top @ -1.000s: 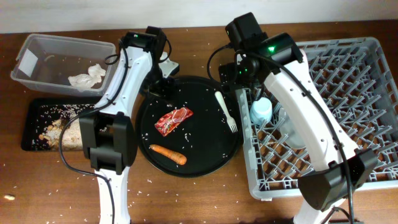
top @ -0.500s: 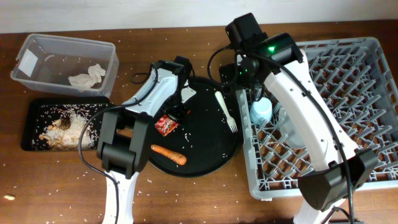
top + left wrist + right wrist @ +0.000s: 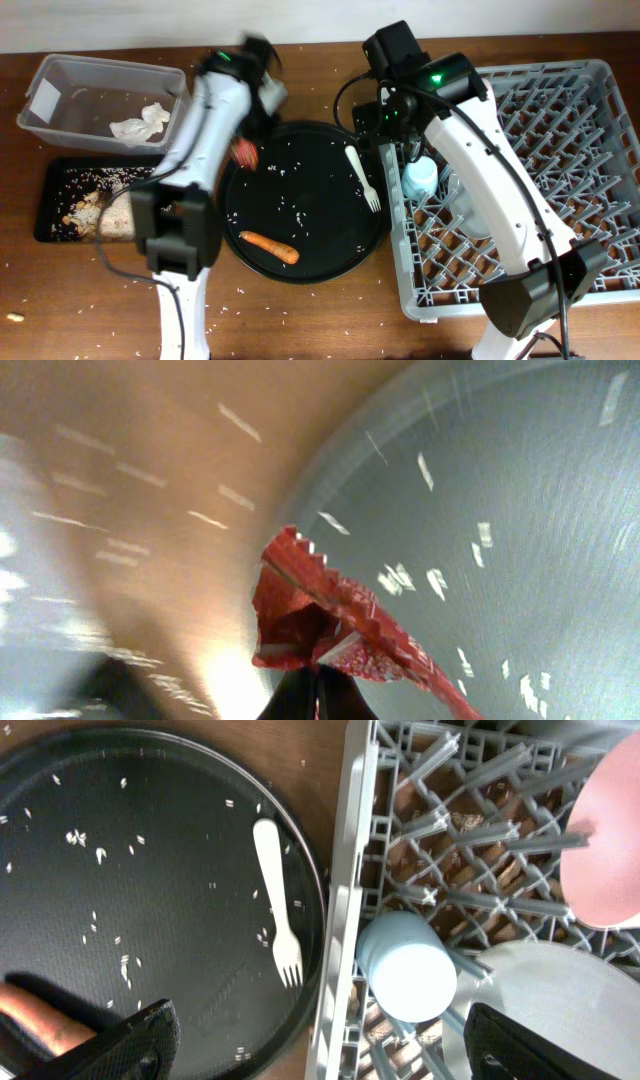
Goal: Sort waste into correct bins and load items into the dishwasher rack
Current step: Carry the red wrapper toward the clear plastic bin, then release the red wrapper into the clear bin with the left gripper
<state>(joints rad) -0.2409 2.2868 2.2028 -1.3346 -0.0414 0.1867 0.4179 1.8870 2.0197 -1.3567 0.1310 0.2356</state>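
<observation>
My left gripper (image 3: 316, 688) is shut on the red snack wrapper (image 3: 330, 615) and holds it over the left rim of the round black tray (image 3: 300, 215); in the overhead view the wrapper (image 3: 243, 154) and arm are blurred. An orange carrot (image 3: 270, 247) and a white fork (image 3: 363, 178) lie on that tray with loose rice. My right gripper (image 3: 330, 1050) hangs open over the left edge of the dishwasher rack (image 3: 560, 110), above the blue cup (image 3: 405, 965). The pink bowl (image 3: 605, 840) and pale plate (image 3: 560, 1010) sit in the rack.
The clear tub (image 3: 60, 75) at the far left holds a crumpled white tissue (image 3: 140, 125). In front of it the shallow black tray (image 3: 50, 190) holds rice and brown scraps. Rice grains are scattered over the wooden table (image 3: 300, 320).
The left gripper shut on the wrapper, lifted it off the round tray and swung it up and left toward the tray's rim. The right arm stayed still.
</observation>
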